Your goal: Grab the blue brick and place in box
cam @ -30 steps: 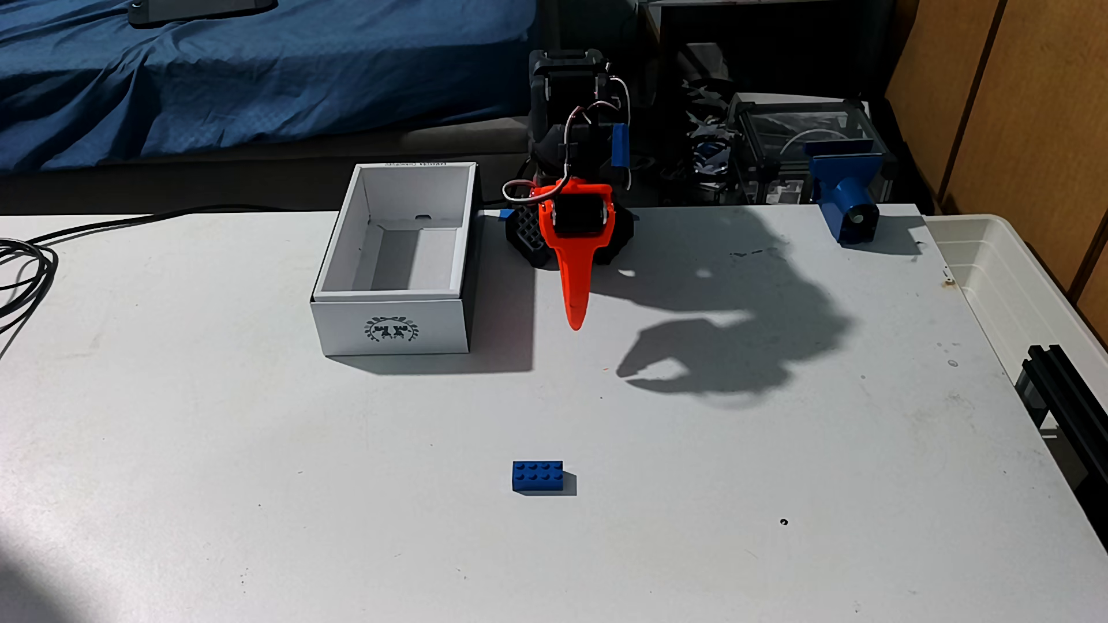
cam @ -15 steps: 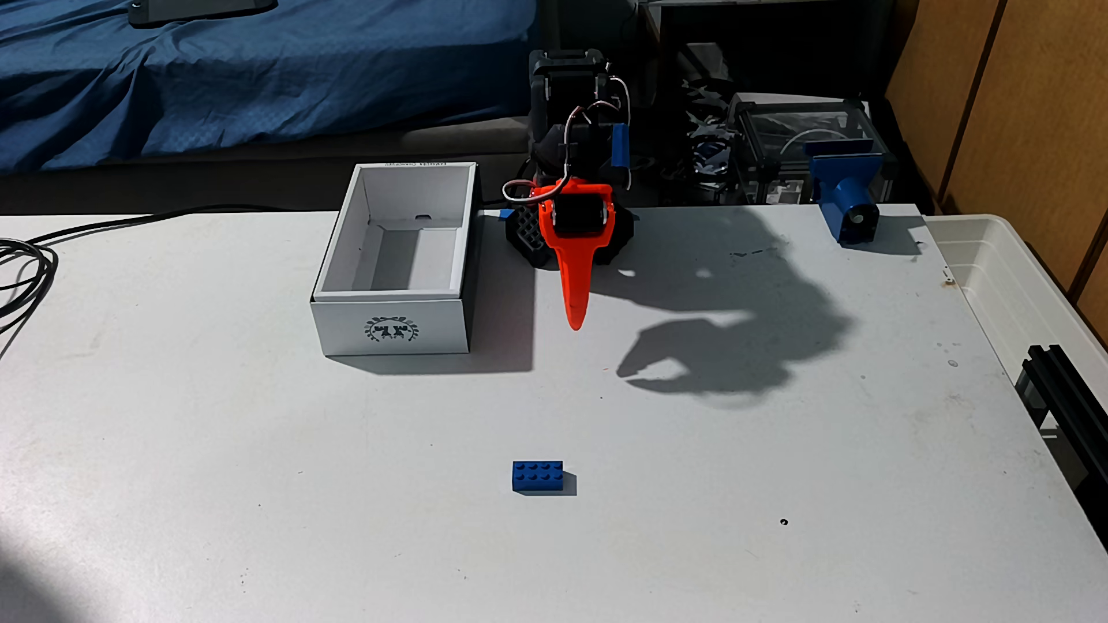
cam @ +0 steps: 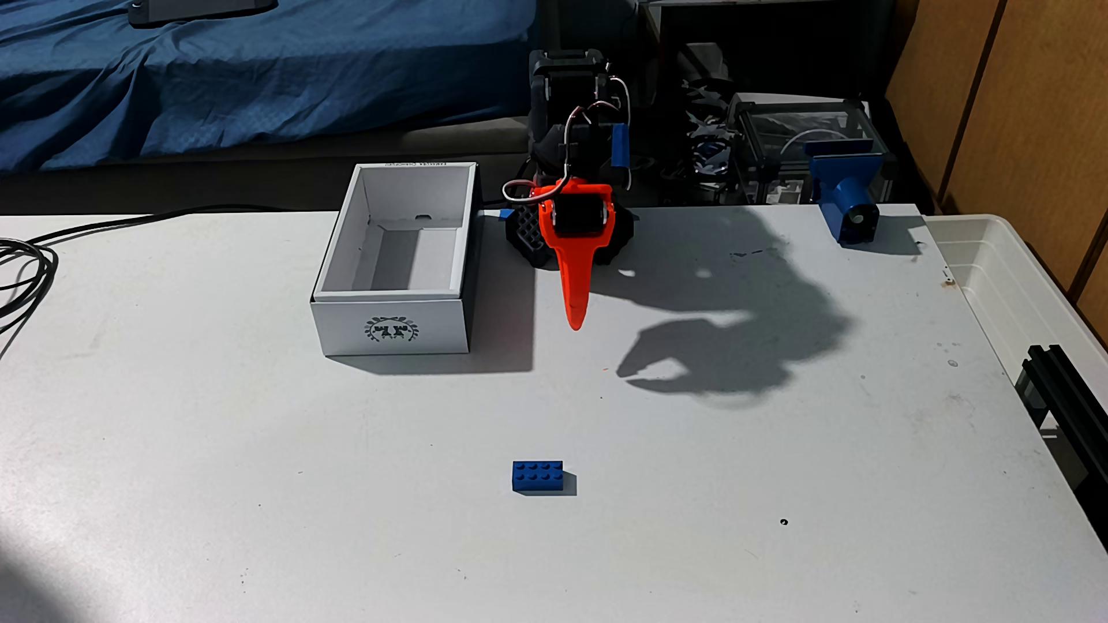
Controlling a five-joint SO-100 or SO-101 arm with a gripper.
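White tabletop (cam: pixel 240 479) fills the fixed view, sunlit, lightly scuffed. Nearest the camera: one small blue plastic toy brick (cam: pixel 538 477), rectangular, two rows of four studs up, flat on the table, alone, well apart from everything else. One small dark dot (cam: pixel 783 522) on the surface to its right. Further back, left of centre: one white rectangular cardboard box (cam: pixel 390 326), open top, dark wreath-like emblem on the near short side, nothing visible inside. Just right of the box, one arm, black body folded up over its base at the far table edge, wrist tipped forward and down. Orange gripper (cam: pixel 575 323) points down toward the camera, tip above the table between box and brick, holding nothing. One finger shows edge-on as a single tapering spike; cannot tell the jaw gap from this angle. Arm's shadow (cam: pixel 719 335) falls to the right. Far right: one blue printed clamp-like part (cam: pixel 845 197), one translucent white plastic bin (cam: pixel 1007 281). Left edge: black cables (cam: pixel 24 269). Behind: blue bedsheet (cam: pixel 240 78).
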